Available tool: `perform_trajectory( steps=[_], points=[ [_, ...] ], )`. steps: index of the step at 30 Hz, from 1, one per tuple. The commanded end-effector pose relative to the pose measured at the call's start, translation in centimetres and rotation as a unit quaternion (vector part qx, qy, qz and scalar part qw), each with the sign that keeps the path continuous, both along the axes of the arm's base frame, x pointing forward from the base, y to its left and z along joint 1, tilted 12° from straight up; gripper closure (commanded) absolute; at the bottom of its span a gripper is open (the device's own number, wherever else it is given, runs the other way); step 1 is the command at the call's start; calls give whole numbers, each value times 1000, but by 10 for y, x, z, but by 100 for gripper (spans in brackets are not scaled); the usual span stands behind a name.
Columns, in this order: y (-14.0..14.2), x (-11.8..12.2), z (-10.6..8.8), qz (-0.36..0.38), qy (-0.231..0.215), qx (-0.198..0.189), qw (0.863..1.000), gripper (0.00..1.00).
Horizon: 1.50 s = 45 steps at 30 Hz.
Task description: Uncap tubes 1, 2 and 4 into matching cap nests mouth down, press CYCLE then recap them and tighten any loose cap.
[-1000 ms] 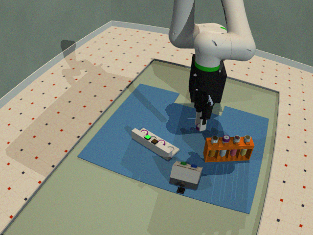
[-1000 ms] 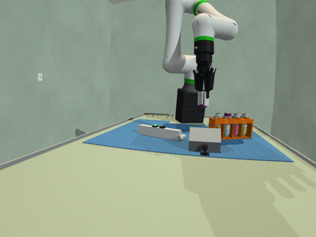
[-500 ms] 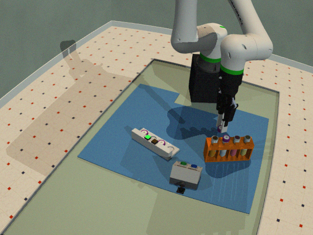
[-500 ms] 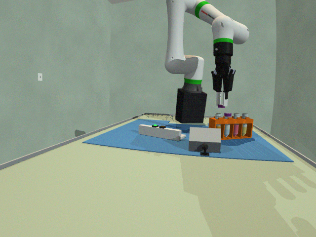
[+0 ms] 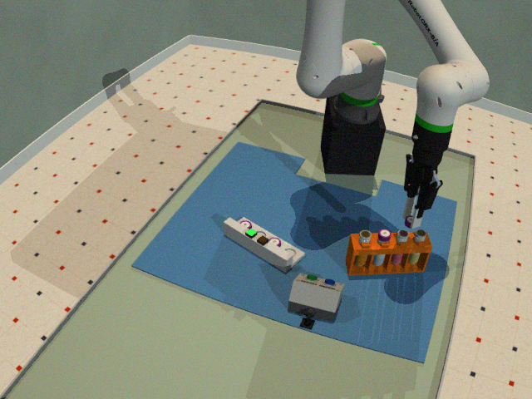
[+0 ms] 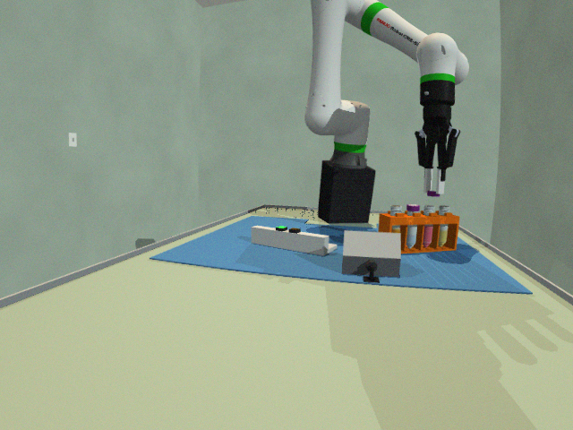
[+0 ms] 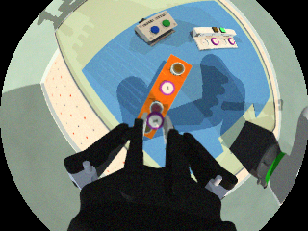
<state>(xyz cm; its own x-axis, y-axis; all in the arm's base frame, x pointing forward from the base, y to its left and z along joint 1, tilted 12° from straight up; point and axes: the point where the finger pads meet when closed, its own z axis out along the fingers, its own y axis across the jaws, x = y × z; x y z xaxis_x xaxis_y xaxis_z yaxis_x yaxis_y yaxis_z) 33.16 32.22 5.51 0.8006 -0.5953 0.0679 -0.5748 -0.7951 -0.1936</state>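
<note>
The orange decapping station (image 5: 388, 253) holds four tubes. One tube (image 5: 384, 236) wears a purple cap; the other three stand open. My gripper (image 5: 412, 221) hangs above the rack's right end, well clear of the tube mouths. It is shut on a purple cap (image 6: 432, 193), which in the wrist view (image 7: 154, 119) covers the end of the rack (image 7: 166, 92). I cannot tell exactly which tube lies under it. The white cap tray (image 5: 263, 243) holds two purple caps (image 5: 245, 224) (image 5: 274, 241). Its end nest (image 5: 292, 251) is empty. The green lamp (image 5: 250, 232) is lit and the amber lamp (image 5: 262, 240) is dark.
The grey key desk (image 5: 314, 296) with the green key (image 5: 311, 277) and the blue key (image 5: 330, 281) stands in front of the tray, left of the rack. The arm's black base (image 5: 352, 139) stands behind the blue mat.
</note>
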Motion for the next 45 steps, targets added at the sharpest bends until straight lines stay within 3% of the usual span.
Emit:
perform_trajectory(
  steps=[1,3,10,21,45],
  points=[
    [17,-8,0,-1,-2,-1,1000,100],
    [32,-16,1,-1,-2,-1,1000,100],
    [33,-16,1,-1,-2,-1,1000,100],
    [36,-12,-24,-1,-2,-1,1000,100],
    [37,-11,-29,-1,-2,-1,1000,100]
  ],
)
